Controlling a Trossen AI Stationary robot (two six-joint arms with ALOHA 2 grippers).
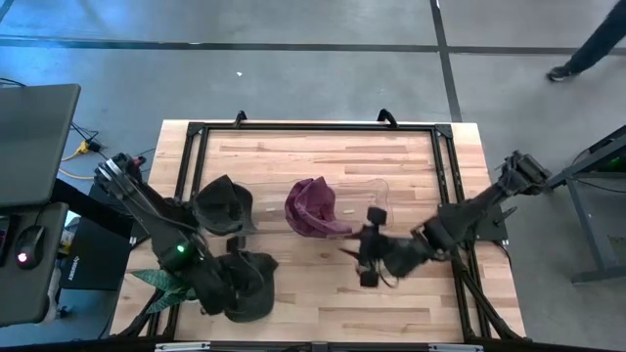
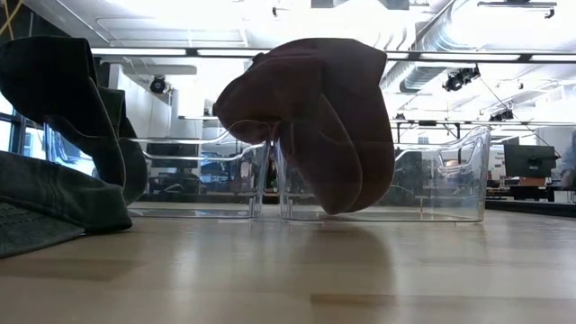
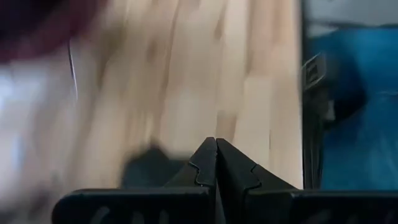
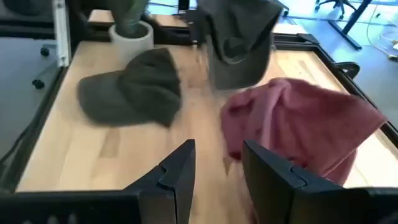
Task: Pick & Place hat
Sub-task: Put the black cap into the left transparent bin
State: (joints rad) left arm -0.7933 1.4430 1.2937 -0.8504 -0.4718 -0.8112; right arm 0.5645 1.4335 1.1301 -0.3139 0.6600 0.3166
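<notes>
Near the table's middle, the crumpled maroon cloth hat point(image 1: 313, 207) is draped over the clear plastic bin point(image 2: 387, 180). Just beside it, on its right, the right gripper point(image 4: 217, 171) hovers open and empty, aimed straight at it. The left gripper point(image 3: 216, 163), pinched closed on nothing, sits farther off.

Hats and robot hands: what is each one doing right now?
Red hat: draped over the clear stand, not held.
Dark hat: propped up on its stand, not held.
Other dark hat: lying flat on the table.
Left gripper: fingers shut, empty.
Right gripper: fingers open, empty, facing the red hat.
</notes>
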